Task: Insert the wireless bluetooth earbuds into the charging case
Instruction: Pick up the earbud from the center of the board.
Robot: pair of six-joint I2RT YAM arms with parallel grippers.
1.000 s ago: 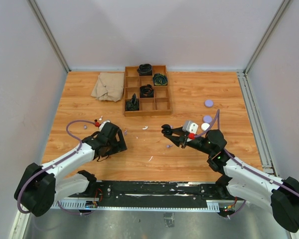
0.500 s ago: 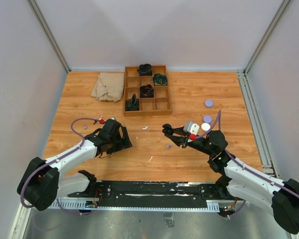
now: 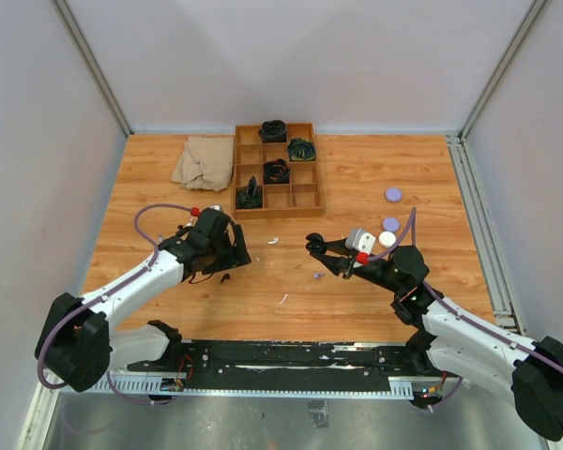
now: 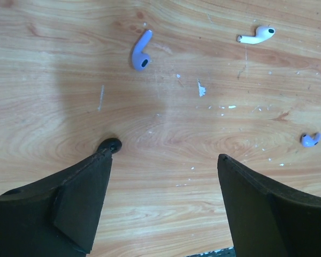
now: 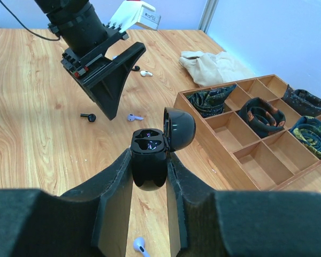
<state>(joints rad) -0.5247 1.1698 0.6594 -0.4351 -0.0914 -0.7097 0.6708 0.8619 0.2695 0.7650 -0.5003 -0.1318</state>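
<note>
Black charging case (image 5: 148,145): clamped between the fingers of the right gripper (image 5: 148,163), which is closed tight on its lower body. The case is held upright above the wooden table (image 3: 375,169), lid hinged back. Its sockets are dark, and what they hold cannot be told.

Left gripper (image 4: 163,156): jaws spread wide, holding nothing, hanging low over the table left of centre.

Earbuds, all loose on the table, none seen seated in the case:
- A black earbud (image 4: 110,144) lies just beside the tip of the finger on the left of the left wrist view. They do not touch.
- A lilac earbud (image 4: 140,51) lies beyond the open jaws.
- A white earbud (image 4: 255,36) lies apart from it, to the right in that view.
- A second lilac earbud (image 4: 310,140) lies outside the other finger.

Other items: a wooden compartment tray (image 3: 235,173) at the far centre holds dark rolled pieces. A beige cloth (image 3: 204,162) lies crumpled just beside its left wall. Three round pucks (image 3: 390,224), two lilac and one white, sit on the right, near the right arm.
</note>
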